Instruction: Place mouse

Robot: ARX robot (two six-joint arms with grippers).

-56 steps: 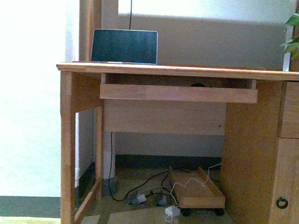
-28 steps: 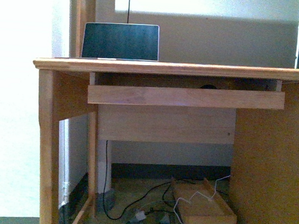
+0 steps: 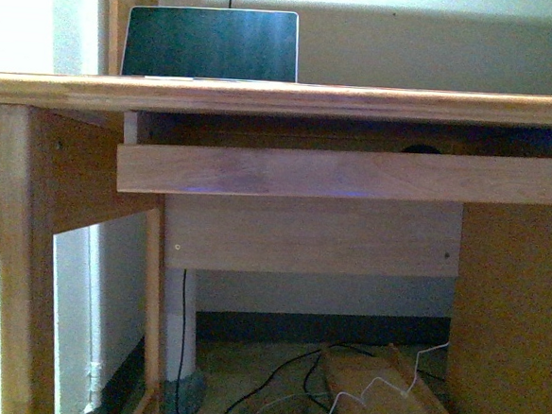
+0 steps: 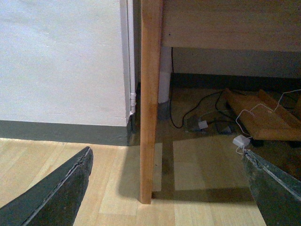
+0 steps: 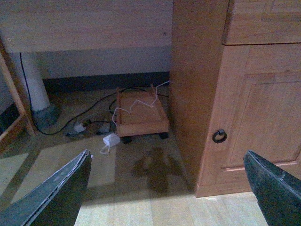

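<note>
Only the dark domed top of the mouse (image 3: pixel 420 149) shows in the front view, peeking over the front board of the pull-out tray (image 3: pixel 354 175) under the desk top; the rest is hidden behind the board. Neither arm appears in the front view. My left gripper (image 4: pixel 167 188) hangs open low over the wooden floor, its dark fingers (image 4: pixel 61 188) wide apart on either side of the desk's left leg (image 4: pixel 150 103). My right gripper (image 5: pixel 167 188) is open too, empty, above the floor in front of the desk's cabinet.
A laptop (image 3: pixel 212 43) stands open on the desk top (image 3: pixel 283 101). Under the desk lie a wheeled wooden stand (image 5: pixel 140 115), dark cables and a white adapter (image 5: pixel 111 140). The cabinet door has a ring pull (image 5: pixel 219 136). A wall runs left of the desk.
The front view has closed in on the desk: the desk top and tray fill more of the frame, the mouse sits further right, and the plant has left the view.
</note>
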